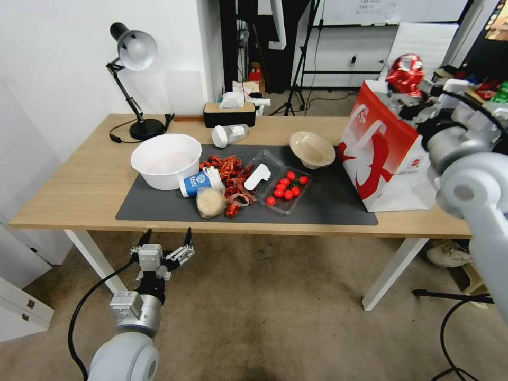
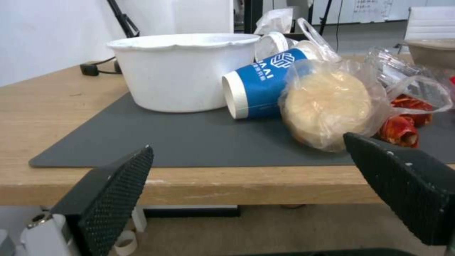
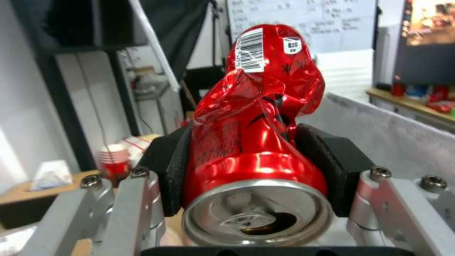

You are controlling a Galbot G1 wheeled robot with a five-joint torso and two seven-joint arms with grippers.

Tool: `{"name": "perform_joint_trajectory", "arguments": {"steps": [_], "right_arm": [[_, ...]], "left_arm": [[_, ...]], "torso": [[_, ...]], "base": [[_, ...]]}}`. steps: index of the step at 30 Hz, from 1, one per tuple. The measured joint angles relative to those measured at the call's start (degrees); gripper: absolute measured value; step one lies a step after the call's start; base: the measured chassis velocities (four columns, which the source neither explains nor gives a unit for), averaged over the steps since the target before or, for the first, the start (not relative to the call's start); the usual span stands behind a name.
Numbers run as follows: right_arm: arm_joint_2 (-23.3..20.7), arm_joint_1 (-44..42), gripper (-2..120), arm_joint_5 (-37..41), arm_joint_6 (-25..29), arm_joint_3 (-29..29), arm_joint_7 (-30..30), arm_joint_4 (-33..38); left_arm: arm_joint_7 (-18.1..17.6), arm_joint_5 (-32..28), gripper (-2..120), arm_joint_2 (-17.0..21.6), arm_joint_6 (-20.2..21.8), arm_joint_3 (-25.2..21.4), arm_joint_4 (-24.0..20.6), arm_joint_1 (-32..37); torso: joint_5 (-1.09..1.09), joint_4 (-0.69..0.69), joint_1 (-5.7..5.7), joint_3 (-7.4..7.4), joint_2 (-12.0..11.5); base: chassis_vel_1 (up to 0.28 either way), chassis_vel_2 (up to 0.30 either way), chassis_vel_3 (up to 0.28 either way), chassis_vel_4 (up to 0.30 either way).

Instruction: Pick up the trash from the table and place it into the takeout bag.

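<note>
Right gripper [image 3: 256,167] clamping crushed can [image 3: 258,117] (long axis away), over takeout bag [image 1: 383,153]

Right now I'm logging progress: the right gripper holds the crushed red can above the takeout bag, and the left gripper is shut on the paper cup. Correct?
Not quite. The right gripper does clamp the crushed red can above the takeout bag, but the left gripper is open and empty, held just in front of the table's front edge. The left wrist view shows the paper cup lying on the mat beyond its fingers.
</note>
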Motion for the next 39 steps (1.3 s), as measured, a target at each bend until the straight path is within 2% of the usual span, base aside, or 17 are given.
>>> {"name": "perform_joint_trajectory", "arguments": {"steps": [2,3,4,6,8,9,10,11,12,14,21,24,30,35,39], "right_arm": [[0.0,0.0,55,0.04,-0.13,-0.03,0.2,-0.23],[0.12,-0.1,61,0.06,-0.31,-0.03,0.61,-0.5],[0.12,-0.1,61,0.06,-0.31,-0.03,0.61,-0.5],[0.21,-0.39,74,0.01,-0.57,-0.02,0.96,-0.74],[0.21,-0.42,76,0.0,-0.61,-0.02,0.97,-0.76],[0.19,-0.58,84,-0.07,-0.86,0.09,1.05,-0.81],[0.19,-0.58,84,-0.07,-0.86,0.09,1.05,-0.81],[0.09,-0.84,92,-0.1,-1.03,0.22,1.06,-0.8],[0.09,-0.84,92,-0.1,-1.03,0.22,1.06,-0.8],[0.07,-2.03,99,-0.06,-1.05,0.96,0.72,0.07],[0.19,-4.45,100,0.3,-0.49,2.79,-0.72,2.74],[-0.21,-5.64,100,0.43,2.25,4.08,-2.73,4.44],[-0.94,-8.53,100,0.53,3.75,6.04,-6.01,8.38],[0.12,-15.86,100,-1.22,5.97,8.29,-10.95,12.95],[3.01,-23.88,100,-4.6,6.98,9.15,-15.23,15.97]], "left_arm": [[0.0,-0.02,100,0.06,0.0,-0.05,0.02,-0.03],[0.02,-0.05,100,0.16,0.0,-0.19,0.02,-0.11],[0.02,-0.05,100,0.16,0.0,-0.19,0.02,-0.11],[0.08,-0.05,100,0.26,0.0,-0.39,-0.06,-0.12],[0.08,-0.04,100,0.27,0.0,-0.41,-0.09,-0.12],[0.08,0.03,100,0.28,0.0,-0.43,-0.14,-0.1],[0.08,0.03,100,0.28,0.0,-0.43,-0.14,-0.1],[0.05,0.1,100,0.28,0.0,-0.46,-0.19,-0.05],[0.05,0.1,100,0.28,0.0,-0.46,-0.19,-0.05],[0.04,0.12,100,0.23,0.0,-0.56,-0.5,0.16],[0.05,0.09,100,0.32,0.01,-1.04,-1.28,0.37],[0.07,0.11,100,0.14,0.03,-0.95,-1.49,0.44],[0.06,0.23,100,-0.17,0.01,-0.81,-1.57,0.75],[-0.06,0.26,100,-0.57,-0.11,-0.7,-1.58,0.9],[0.21,0.29,100,-0.83,-0.12,-0.62,-1.58,1.01]], "torso": [[0.01,0.0,0.0,0.0,0.0],[0.0,0.0,0.0,0.0,0.0],[0.0,0.0,0.0,0.0,0.0],[-0.01,0.01,0.0,0.0,0.0],[-0.01,0.01,0.0,0.0,0.0],[0.0,0.01,0.0,0.0,0.0],[0.0,0.01,0.0,0.0,0.0],[-0.01,0.01,0.0,0.0,0.0],[-0.01,0.01,0.0,0.0,0.0],[-0.01,0.01,-0.01,-0.01,0.0],[-0.01,0.0,-0.02,-0.01,0.01],[-0.01,0.0,-0.01,-0.01,0.01],[-0.02,0.02,-0.02,-0.01,0.02],[-0.02,0.02,-0.02,-0.01,0.02],[-0.01,0.02,-0.02,-0.01,0.02]], "base": [[0.0,0.0,0.0,0.0],[0.0,0.0,0.0,0.0],[0.0,0.0,0.0,0.0],[0.0,0.0,0.0,0.0],[0.0,0.0,0.0,0.0],[0.0,0.0,0.0,0.0],[0.0,0.0,0.0,0.0],[0.0,0.0,0.0,0.0],[0.0,0.0,0.0,0.0],[0.0,0.0,0.0,0.0],[0.0,0.0,0.0,0.0],[0.0,0.0,0.0,0.0],[0.0,0.0,0.0,0.0],[0.0,0.0,0.0,0.0],[0.0,0.0,0.0,0.0]]}}
